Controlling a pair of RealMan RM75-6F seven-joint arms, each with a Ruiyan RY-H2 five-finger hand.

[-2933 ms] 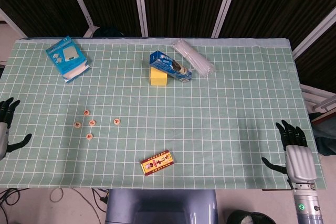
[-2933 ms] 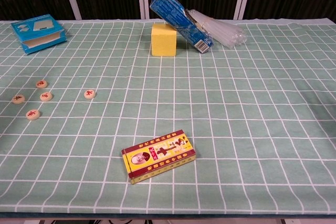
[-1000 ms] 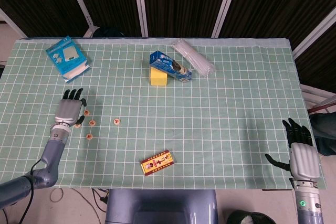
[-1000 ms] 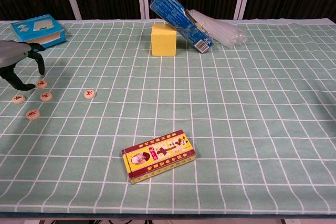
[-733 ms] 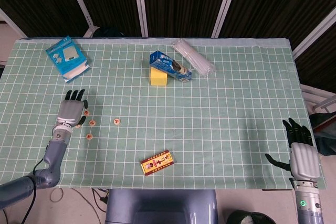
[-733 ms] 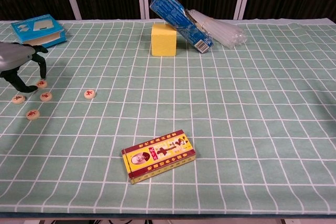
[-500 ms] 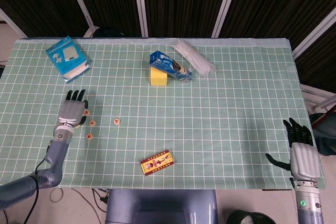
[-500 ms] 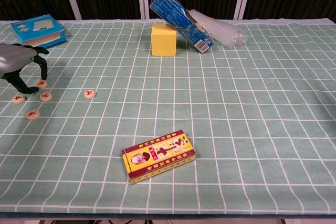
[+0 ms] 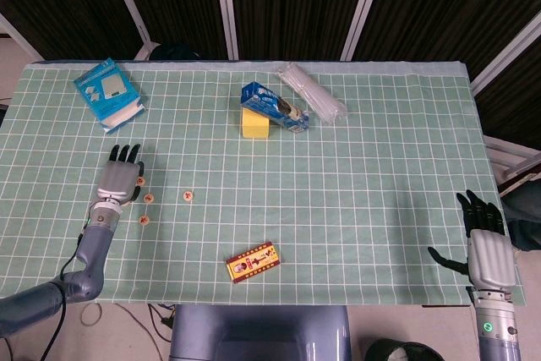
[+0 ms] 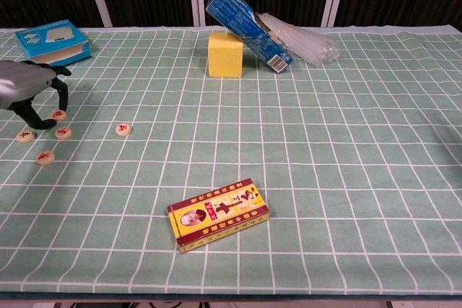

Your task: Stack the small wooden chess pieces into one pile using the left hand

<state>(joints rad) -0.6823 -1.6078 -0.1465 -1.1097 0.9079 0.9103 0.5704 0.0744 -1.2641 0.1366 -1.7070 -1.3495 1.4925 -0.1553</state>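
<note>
Several small round wooden chess pieces lie loose and flat on the green checked cloth at the left: one (image 10: 58, 115) farthest back, one (image 10: 63, 133), one (image 10: 25, 135), one (image 10: 45, 157), and one (image 10: 123, 129) off to the right. None is stacked. My left hand (image 10: 25, 88) arches over the rear pieces, its fingertips (image 10: 62, 103) reaching down by the rearmost piece with the thumb on the other side; I cannot see it lifted. From the head view the left hand (image 9: 118, 179) covers part of the group. My right hand (image 9: 489, 253) hangs empty with fingers spread at the table's front right edge.
A red and yellow card box (image 10: 218, 213) lies near the front middle. A blue box (image 10: 52, 42) sits at the back left. A yellow block (image 10: 226, 53) props up a blue packet (image 10: 247, 27), with a clear plastic bundle (image 10: 299, 41) beside it.
My left hand came in from the left edge to over the chess pieces, then edged slightly right and lower around the rearmost piece. The pieces have not moved.
</note>
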